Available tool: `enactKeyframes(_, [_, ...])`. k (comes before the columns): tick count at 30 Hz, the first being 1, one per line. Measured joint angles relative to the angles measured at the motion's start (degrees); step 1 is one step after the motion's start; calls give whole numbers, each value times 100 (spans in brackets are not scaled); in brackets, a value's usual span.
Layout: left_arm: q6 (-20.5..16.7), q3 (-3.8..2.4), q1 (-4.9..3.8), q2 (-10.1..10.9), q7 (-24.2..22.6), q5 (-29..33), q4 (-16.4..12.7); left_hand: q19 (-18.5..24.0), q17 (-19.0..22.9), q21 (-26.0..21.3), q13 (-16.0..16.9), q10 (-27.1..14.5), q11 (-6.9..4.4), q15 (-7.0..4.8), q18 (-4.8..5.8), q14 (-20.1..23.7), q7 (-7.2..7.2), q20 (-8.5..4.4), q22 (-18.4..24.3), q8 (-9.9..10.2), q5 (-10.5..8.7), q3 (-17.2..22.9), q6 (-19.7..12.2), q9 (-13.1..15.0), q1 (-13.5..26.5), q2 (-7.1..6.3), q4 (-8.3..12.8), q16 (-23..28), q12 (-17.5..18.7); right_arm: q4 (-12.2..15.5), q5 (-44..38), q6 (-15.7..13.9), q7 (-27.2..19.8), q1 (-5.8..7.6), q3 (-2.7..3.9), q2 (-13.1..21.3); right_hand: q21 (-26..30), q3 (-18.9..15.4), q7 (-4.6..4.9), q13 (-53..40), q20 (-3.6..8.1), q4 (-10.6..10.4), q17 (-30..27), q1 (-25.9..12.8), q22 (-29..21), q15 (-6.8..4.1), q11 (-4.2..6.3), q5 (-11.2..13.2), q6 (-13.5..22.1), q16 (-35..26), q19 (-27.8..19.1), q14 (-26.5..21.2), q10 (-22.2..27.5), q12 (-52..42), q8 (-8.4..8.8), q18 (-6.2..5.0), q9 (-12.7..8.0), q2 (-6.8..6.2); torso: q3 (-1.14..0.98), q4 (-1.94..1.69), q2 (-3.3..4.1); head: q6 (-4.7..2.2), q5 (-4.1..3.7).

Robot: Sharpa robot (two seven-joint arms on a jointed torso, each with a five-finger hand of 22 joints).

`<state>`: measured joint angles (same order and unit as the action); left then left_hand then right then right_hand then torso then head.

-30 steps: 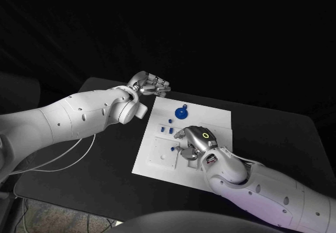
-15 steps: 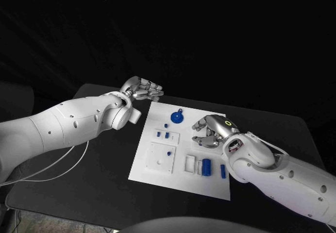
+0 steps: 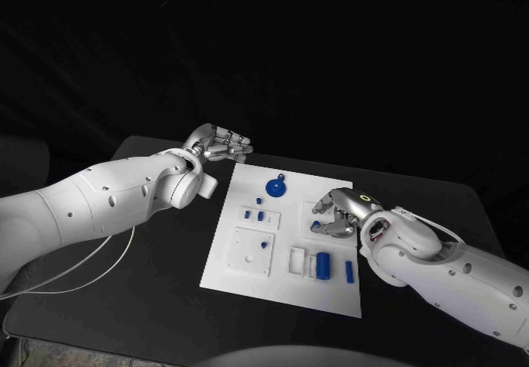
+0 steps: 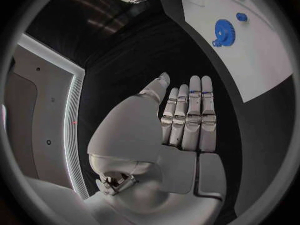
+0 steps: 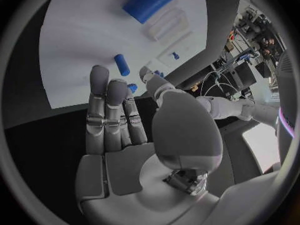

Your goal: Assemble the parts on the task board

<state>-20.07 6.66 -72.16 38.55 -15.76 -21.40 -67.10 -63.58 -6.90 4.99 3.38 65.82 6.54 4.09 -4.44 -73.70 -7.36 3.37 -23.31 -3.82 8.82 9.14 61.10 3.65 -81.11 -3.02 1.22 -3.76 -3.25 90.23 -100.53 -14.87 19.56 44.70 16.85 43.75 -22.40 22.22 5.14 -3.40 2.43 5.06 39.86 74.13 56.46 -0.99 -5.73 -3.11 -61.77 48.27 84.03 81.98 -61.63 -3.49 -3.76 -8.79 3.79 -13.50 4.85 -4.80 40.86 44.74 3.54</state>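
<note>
The white task board (image 3: 331,294) lies in the middle of the table. A blue gear (image 3: 276,186) sits at its far end, also seen as the gear (image 4: 223,32). Small blue pegs (image 3: 257,215) stand near the board's left side. A blue cylinder (image 3: 323,264) and a thin blue piece (image 3: 349,271) lie towards the near end. My right hand (image 3: 342,210) hovers over the board's right edge with its fingers bent and nothing in them; a small blue peg (image 5: 122,65) lies just past its fingertips. My left hand (image 3: 221,143) is off the board's far left corner, fingers apart, holding nothing.
Empty white frames sit beside the blue cylinder. The black table (image 3: 132,290) spreads out to the left of the board, with a white cable (image 3: 99,256) hanging under my left arm.
The camera has shifted. My right hand has drawn back from the board's near slots towards its right edge, uncovering the blue cylinder and thin piece. The left hand stays at the far corner.
</note>
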Motion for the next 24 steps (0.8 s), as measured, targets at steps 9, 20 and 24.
enactKeyframes(9, [2, 1, 1, 4, -9, 19, 0, 0, 0, 0, 0, 0, 0, 0, 0, 0, 0, 0, 0, 0, 0, 0, 0, 0, 0, 0, 0, 0, 0, -180, -68, 151, -24, -23, -5, -131, -32, 171, 0, 0, -1, 39, 0, 76, -14, 0, 59, 0, 0, 0, 0, 0, -131, 0, 0, -52, -1, 76, 5, -11, 1, 7, -9])
enactKeyframes(20, [7, 1, 1, -3, -10, 28, 3, -22, -5, -35, 0, 0, 0, 0, 0, 0, 0, -21, 1, 0, 0, 0, 0, 0, 23, -23, 0, 0, 0, -311, -198, 238, -26, -42, -55, -226, -99, 1033, 50, 0, 3, 205, 9, -34, -14, -31, 160, 0, -164, 0, -1, 26, -592, 0, 0, -50, -5, 169, 6, -8, 1, 33, 1])
enactKeyframes(24, [9, 1, 1, -7, -10, 30, 3, -22, -5, -35, 0, 0, 0, 0, 0, 0, 0, -21, 6, 0, 0, 0, 0, 0, 23, -23, 0, 0, 0, -332, -240, 251, -26, -48, -64, -251, -132, 1230, 81, 0, 44, 261, 23, -74, 10, -55, 205, 0, -292, 0, 1, 11, -719, 0, 0, -49, -5, 208, 3, -8, 1, 41, 2])
